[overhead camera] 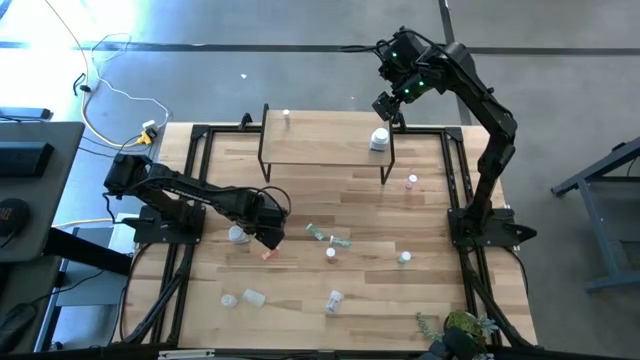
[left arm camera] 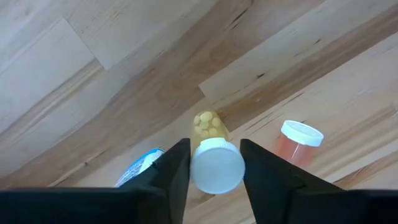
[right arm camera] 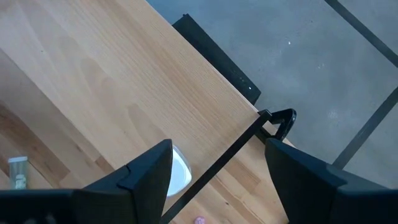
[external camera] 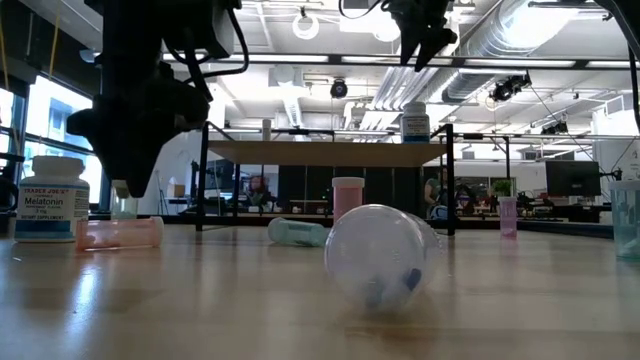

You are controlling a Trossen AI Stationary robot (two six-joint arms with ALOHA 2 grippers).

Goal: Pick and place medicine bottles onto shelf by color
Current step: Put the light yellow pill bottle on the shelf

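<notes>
Yellow pills show through a small white-capped bottle (left arm camera: 210, 158) held upright, both fingers of the left pincer (left arm camera: 214, 168) against its cap. Just beside it lie an orange bottle (left arm camera: 296, 142) and a blue-labelled white one (left arm camera: 140, 167). Farther off, the right pincer (overhead camera: 388, 108) hangs spread wide, gripping nothing, above the shelf (overhead camera: 325, 140), over a white bottle (overhead camera: 379, 139).
</notes>
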